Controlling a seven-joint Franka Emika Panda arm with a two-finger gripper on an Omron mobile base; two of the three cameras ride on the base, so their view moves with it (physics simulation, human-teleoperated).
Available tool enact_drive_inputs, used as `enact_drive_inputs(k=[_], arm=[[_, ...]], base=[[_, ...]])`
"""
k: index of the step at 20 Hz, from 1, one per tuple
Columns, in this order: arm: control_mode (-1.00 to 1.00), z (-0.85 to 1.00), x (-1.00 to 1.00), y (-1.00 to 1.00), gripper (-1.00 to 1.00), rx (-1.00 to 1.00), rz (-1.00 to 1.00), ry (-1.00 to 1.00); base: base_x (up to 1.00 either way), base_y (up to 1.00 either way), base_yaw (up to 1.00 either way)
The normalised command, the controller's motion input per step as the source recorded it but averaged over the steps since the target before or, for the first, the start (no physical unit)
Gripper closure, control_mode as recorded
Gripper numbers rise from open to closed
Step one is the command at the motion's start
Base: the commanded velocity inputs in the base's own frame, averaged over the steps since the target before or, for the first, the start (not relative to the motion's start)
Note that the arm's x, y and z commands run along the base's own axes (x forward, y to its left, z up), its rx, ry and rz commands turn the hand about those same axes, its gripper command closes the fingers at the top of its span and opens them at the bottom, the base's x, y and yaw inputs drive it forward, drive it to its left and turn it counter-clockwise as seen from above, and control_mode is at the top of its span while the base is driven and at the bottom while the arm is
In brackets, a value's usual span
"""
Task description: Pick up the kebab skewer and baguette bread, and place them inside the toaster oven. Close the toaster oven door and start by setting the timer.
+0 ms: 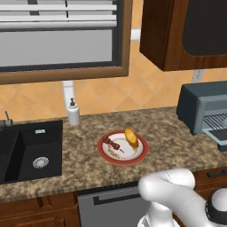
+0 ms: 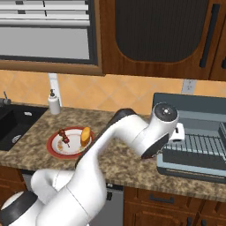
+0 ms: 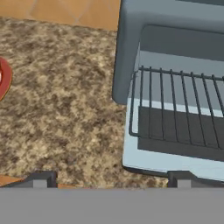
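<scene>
A speckled brown granite counter (image 1: 84, 146) runs across the middle of the left base view, with a black sink (image 1: 29, 150) sunk into it at the left edge. Directly on it stand a white soap dispenser (image 1: 73, 113) at upper left by the wall, a red-rimmed plate (image 1: 123, 148) near the centre, and the blue-grey toaster oven (image 1: 201, 108) at the right edge. The toaster oven door (image 3: 166, 159) lies folded down flat over the counter at the lower right of the hand view.
</scene>
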Motion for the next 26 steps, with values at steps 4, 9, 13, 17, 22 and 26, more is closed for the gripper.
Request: enact_drive_inputs(k=[4,9,13,17,22,26], arm=[[-1.00,0.12,-0.06,1.00,-1.00,-0.16,0.00,0.18],[-1.00,0.06,0.00,1.00,-1.00,-0.09,0.00,0.20],[-1.00,0.00,0.00,0.99,-1.00,-0.01,0.00,0.21],[-1.00,0.00,0.00,0.89,-1.00,0.06,0.00,0.17],[-1.00,0.00,0.30,0.75,-1.00,0.02,0.00,0.15],[-1.00,-0.07,0.65,0.27,-1.00,0.05,0.00,0.15]], base=[[0.00,0.00,0.00],[0.00,0.00,0.00],[0.00,0.00,0.00],[0.00,0.00,0.00],[0.00,0.00,0.00],[0.00,0.00,0.00]])
